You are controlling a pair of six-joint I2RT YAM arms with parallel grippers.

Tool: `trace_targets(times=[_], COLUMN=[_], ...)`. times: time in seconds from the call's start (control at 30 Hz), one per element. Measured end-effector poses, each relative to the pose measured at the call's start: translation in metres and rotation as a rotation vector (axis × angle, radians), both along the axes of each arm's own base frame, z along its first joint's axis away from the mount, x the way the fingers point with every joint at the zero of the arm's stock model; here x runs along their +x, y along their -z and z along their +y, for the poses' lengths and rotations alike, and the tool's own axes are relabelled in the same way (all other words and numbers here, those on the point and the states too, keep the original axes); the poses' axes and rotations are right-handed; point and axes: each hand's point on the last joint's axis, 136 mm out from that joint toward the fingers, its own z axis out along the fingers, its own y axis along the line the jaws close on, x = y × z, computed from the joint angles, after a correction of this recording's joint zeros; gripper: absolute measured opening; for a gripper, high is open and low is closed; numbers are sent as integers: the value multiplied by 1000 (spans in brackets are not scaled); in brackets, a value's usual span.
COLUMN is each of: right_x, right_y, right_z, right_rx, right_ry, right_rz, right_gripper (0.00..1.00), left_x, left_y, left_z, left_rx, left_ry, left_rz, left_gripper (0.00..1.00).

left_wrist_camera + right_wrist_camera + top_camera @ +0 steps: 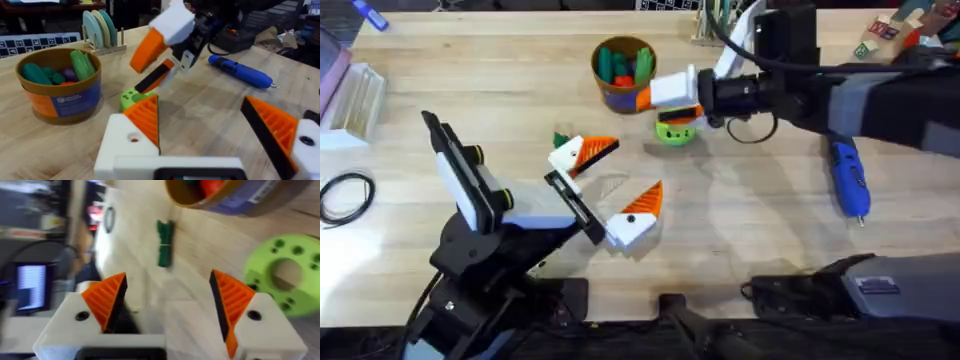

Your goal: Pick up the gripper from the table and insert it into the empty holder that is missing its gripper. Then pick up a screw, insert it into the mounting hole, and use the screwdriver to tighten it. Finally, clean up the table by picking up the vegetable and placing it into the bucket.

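My left gripper (632, 168) stands open low over the table's middle, each white finger carrying an orange ribbed wedge (145, 117). The right gripper (658, 105) hangs open beside the bucket (623, 70), just above a bright green disc (675, 128), with nothing between its fingers (102, 300). The dark green vegetable (561, 140) lies on the table left of my left gripper's far finger, and it appears ahead in the right wrist view (165, 242). On the right lies the blue screwdriver (847, 178). A loose gripper piece, an empty holder and a screw are out of view.
A black cable coil (345, 195) lies at the left edge, with clear plastic boxes (355, 100) behind it. A rack of coloured discs (102, 27) stands behind the bucket (60, 85). Bare wood stretches between the green disc and the screwdriver (240, 71).
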Motion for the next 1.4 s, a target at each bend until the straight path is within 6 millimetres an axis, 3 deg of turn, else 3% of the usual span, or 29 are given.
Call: trace_targets(times=[0.17, 0.33, 0.5, 0.8, 0.9, 1.27, 1.4], right_x=[-6, -5, -3, 6, 7, 10, 10], right_y=[19, 45, 72, 77, 79, 82, 83], right_z=[-10, -7, -13, -26, -26, -26, -27], right_rx=[-313, -621, -789, -868, -875, -886, -890], right_ry=[47, 30, 16, 58, 57, 56, 56], right_rz=[-154, -352, -399, -420, -422, -425, -423], right_gripper=[979, 991, 756, 612, 451, 38, 11], left_x=[0, 0, 0, 0, 0, 0, 0], left_y=[0, 0, 0, 0, 0, 0, 0], left_z=[0, 0, 0, 0, 0, 0, 0], left_rx=[0, 0, 0, 0, 0, 0, 0], left_ry=[0, 0, 0, 0, 0, 0, 0], left_rz=[0, 0, 0, 0, 0, 0, 0], left_gripper=[997, 996, 998, 997, 997, 997, 997])
